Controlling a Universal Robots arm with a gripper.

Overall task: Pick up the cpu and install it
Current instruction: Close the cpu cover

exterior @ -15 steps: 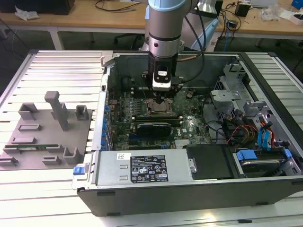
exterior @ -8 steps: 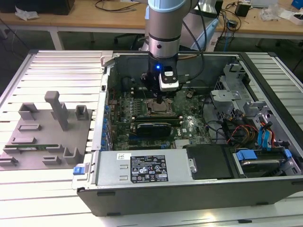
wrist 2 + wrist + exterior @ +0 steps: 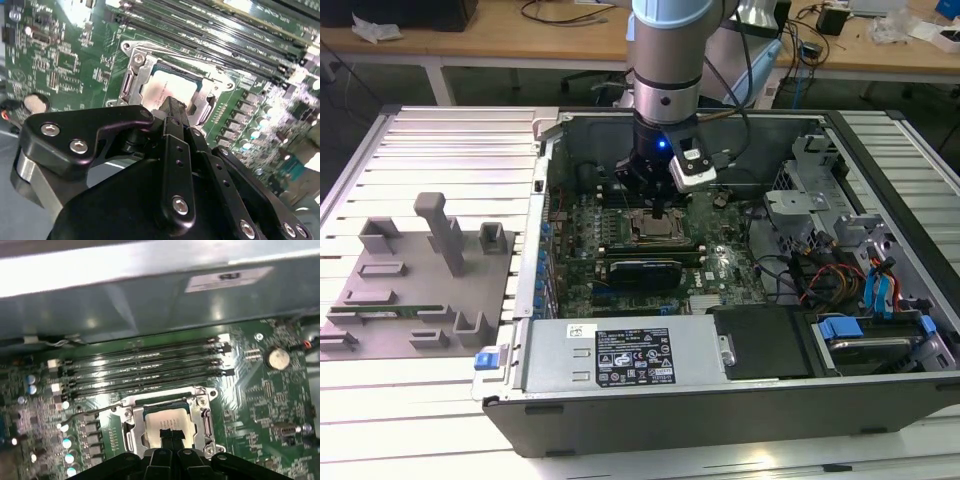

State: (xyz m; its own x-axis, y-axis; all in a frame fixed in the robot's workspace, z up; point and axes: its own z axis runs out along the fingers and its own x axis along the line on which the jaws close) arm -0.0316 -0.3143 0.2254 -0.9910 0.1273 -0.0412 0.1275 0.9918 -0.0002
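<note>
The gripper [image 3: 172,434] hangs over the socket [image 3: 131,427] on the motherboard [image 3: 260,405], jaws pressed together with nothing between them. The cpu [image 3: 165,418] lies flat inside the socket frame, right under the tips; I cannot tell whether they touch it

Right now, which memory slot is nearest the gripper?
The slot bordering the socket, where the gripper sits over the cpu; the others lie beyond it, toward the case wall.
</note>
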